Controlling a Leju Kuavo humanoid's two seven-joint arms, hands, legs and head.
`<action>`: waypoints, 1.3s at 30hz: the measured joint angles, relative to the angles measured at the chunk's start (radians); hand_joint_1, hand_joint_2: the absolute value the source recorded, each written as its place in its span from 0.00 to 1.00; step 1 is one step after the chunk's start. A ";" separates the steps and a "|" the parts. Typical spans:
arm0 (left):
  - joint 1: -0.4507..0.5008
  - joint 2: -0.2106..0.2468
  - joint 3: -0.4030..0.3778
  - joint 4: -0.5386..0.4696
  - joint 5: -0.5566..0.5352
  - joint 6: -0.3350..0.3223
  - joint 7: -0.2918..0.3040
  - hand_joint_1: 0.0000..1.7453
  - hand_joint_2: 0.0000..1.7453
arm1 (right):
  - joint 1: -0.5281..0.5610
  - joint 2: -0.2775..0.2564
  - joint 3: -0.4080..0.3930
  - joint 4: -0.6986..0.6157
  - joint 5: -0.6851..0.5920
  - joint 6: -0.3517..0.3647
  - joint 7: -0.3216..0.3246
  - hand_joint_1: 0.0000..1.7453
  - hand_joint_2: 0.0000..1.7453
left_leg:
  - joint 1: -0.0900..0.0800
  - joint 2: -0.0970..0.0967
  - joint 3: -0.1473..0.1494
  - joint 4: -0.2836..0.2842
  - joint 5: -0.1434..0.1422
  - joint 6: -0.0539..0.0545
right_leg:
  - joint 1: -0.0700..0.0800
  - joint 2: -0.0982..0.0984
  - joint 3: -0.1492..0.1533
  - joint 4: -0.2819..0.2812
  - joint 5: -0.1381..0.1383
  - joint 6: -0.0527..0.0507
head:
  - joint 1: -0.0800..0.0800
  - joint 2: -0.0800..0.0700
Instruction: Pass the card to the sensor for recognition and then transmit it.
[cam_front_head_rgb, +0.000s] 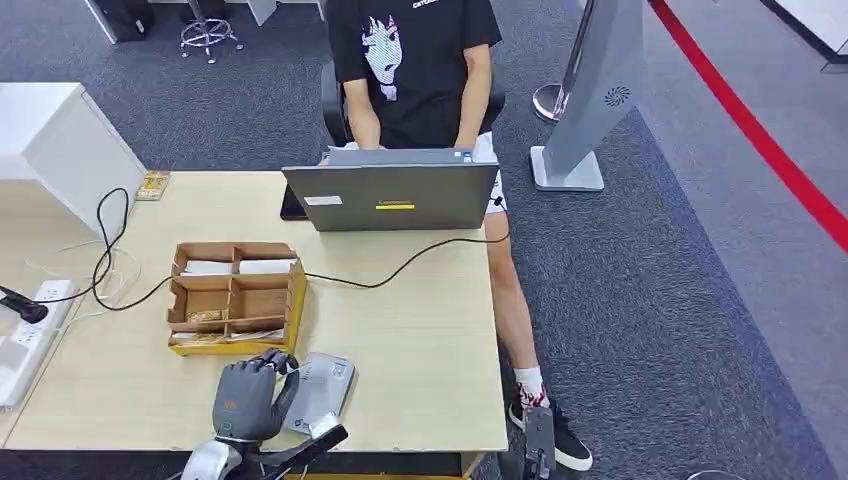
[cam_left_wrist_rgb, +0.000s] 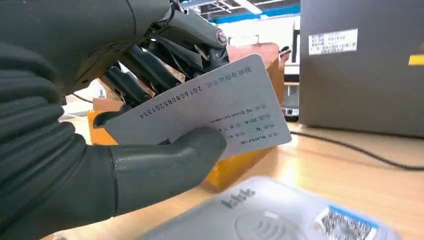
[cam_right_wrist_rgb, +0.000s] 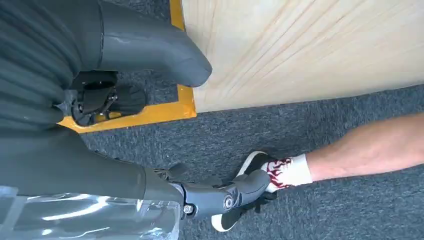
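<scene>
While the left hand (cam_left_wrist_rgb: 100, 125) pinches one card (cam_left_wrist_rgb: 210, 112) between thumb and fingers, one sensor (cam_front_head_rgb: 320, 388) lies just beneath. The right hand (cam_right_wrist_rgb: 150, 125) hangs off the table (cam_front_head_rgb: 420, 340), fingers apart, holding nothing.

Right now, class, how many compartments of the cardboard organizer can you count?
6 in the cardboard organizer: two at the far side holding white items, two in the middle, two nearest the left hand, partly hidden.
</scene>
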 joint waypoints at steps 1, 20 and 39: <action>-0.001 0.000 0.000 0.010 0.000 0.000 0.000 1.00 1.00 | 0.000 0.000 0.000 0.000 0.000 0.000 0.000 0.00 1.00 | 0.000 0.000 0.000 0.000 0.000 0.000 | 0.000 0.000 0.000 0.000 0.000 0.000 | 0.000 0.000; -0.021 -0.010 0.000 0.069 -0.031 0.005 -0.027 1.00 1.00 | 0.000 0.001 -0.002 0.000 0.008 0.000 0.004 0.00 1.00 | 0.000 0.000 0.000 0.000 0.000 0.000 | 0.000 0.000 0.000 0.000 0.000 0.000 | 0.000 0.000; -0.023 -0.029 0.017 0.026 -0.151 0.006 -0.044 1.00 1.00 | 0.000 0.006 -0.002 0.000 0.042 0.000 0.012 0.00 1.00 | 0.000 -0.001 0.000 0.001 0.001 0.000 | 0.000 -0.001 -0.002 0.000 0.000 0.000 | 0.000 0.000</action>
